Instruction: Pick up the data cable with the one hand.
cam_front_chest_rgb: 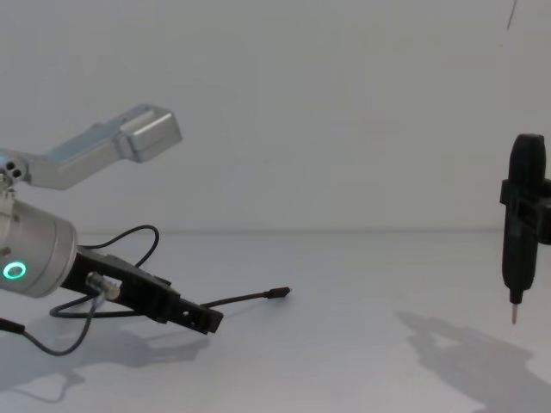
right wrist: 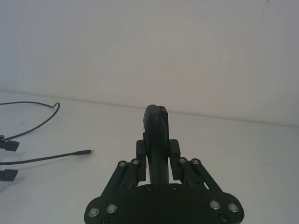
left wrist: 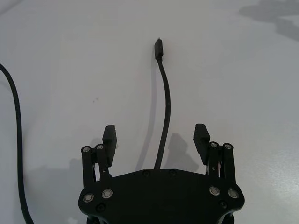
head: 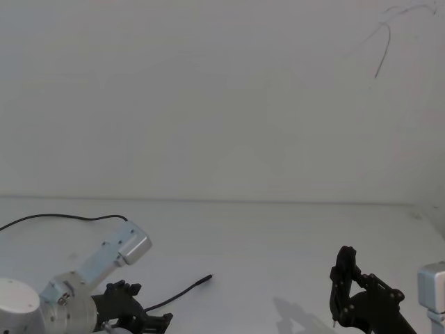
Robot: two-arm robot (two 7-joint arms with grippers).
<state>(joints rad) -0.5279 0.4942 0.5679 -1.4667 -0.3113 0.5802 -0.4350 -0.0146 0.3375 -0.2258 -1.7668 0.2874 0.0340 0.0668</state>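
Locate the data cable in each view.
Head view: data cable low left of centre, leaving the left gripper.
Left wrist view: data cable runs out between the open fingers.
Right wrist view: data cable far off, by the left gripper.
Chest view: data cable on the table, left of centre.
Shared landmark: the left gripper straddling it. Right gripper parked at right, holding a pen-shaped tool.

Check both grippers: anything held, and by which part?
Left gripper is open astride the data cable, holding nothing. Right gripper is shut on the pen-shaped tool, around its middle, tip down.
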